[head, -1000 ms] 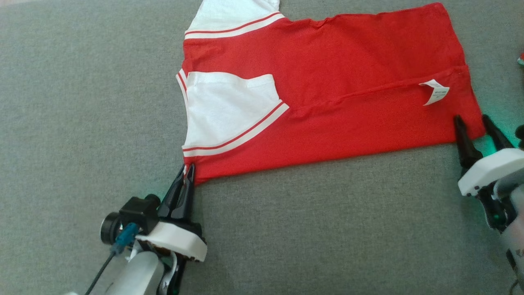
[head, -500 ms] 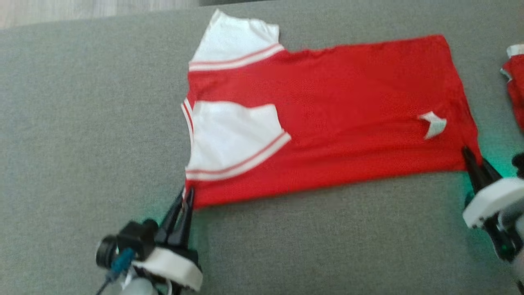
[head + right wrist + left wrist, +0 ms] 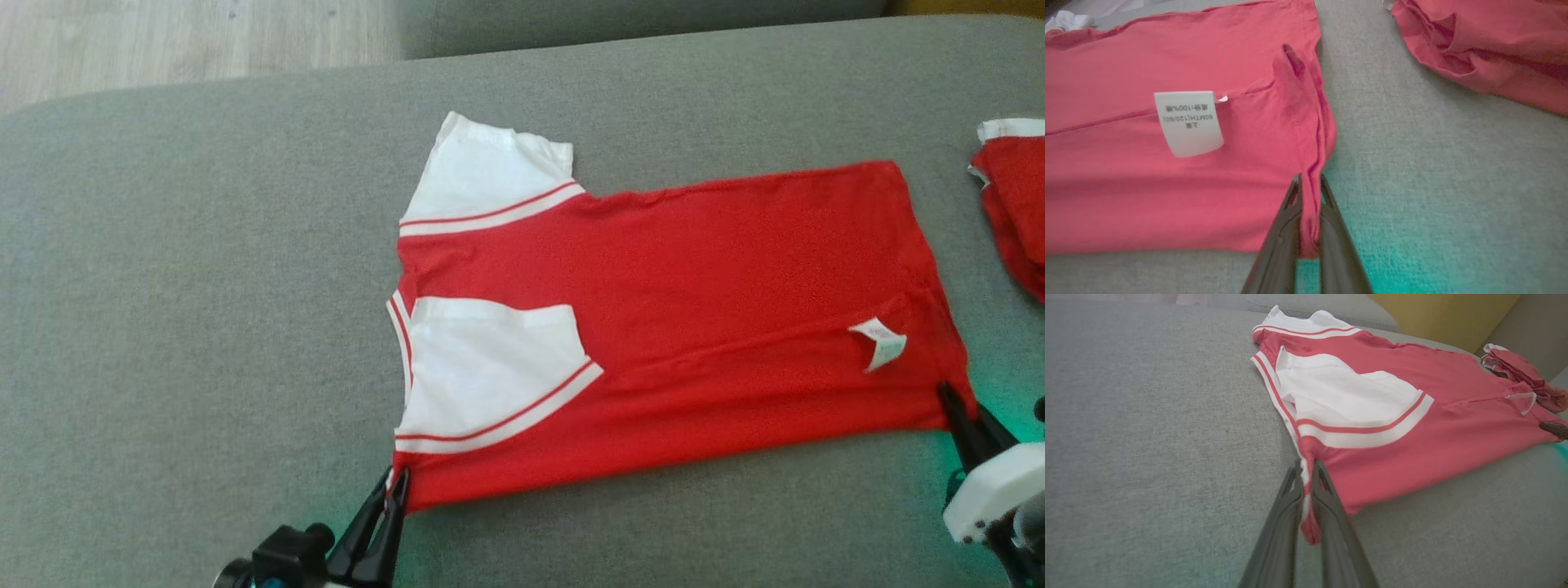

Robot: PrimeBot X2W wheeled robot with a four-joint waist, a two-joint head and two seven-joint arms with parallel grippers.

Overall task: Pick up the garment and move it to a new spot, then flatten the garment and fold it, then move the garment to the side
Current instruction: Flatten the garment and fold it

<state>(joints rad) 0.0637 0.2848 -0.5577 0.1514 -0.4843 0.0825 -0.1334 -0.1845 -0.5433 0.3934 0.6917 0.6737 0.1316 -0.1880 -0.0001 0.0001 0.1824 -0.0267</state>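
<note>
Garment (image 3: 694, 327): a red shirt with white sleeves, spread flat on a grey upholstered cushion (image 3: 204, 327), long axis running left to right.

Nearest the robot, both grippers hold the near edge. The left gripper (image 3: 393, 483) has its two dark fingers pressed together on the near left corner, at the shoulder end; in the left wrist view, red cloth with a white trim strip is pinched between them. The right gripper (image 3: 962, 404) is likewise clamped on the near right corner, at the hem end; in the right wrist view, a fold of the hem runs down between the closed fingers. Green light tints the cushion beside each gripper.

Just beyond the left grip, the near sleeve (image 3: 490, 367) lies folded over the red body. A white care label (image 3: 880, 343) stands out close to the right grip.

Farther back, the other sleeve (image 3: 490, 180) sticks out past the far edge.

A second red garment (image 3: 1016, 212) lies bunched at the right, apart from the shirt. Wooden floor (image 3: 163, 41) shows beyond the cushion.
</note>
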